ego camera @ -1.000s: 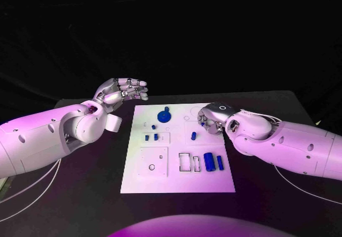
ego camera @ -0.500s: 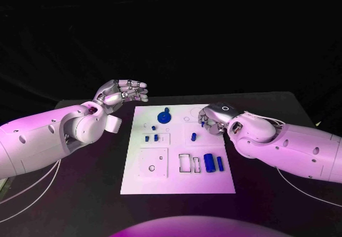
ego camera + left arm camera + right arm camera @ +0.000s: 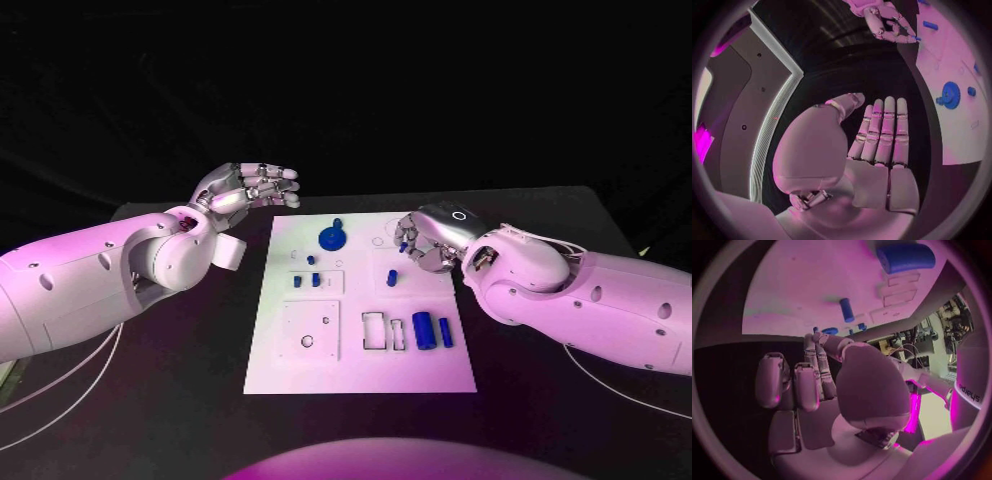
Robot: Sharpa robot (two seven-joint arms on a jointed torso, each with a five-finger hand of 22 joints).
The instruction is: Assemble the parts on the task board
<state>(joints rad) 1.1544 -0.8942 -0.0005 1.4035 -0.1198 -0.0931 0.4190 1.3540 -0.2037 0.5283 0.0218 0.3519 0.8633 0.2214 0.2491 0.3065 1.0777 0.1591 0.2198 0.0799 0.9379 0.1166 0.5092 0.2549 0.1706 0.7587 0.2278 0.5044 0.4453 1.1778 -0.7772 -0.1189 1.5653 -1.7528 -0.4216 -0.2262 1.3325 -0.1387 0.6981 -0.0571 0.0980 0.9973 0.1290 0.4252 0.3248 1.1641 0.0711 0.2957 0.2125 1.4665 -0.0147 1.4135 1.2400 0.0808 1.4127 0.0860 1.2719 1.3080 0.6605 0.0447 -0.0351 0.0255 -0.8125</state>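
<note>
Lab: black table (image 3: 173, 400), equipment racks (image 3: 957, 315)

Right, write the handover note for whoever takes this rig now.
Left robot hand: raised off the task board's far left corner, fingers together, holding nothing.
Right robot hand: over the board's far right part, fingertips at a small blue part; grip unclear.
On the board: blue gear, blue cylinder, blue bar, small blue pegs.
Done: cannot tell. Left: loose parts and open slots remain.
</note>
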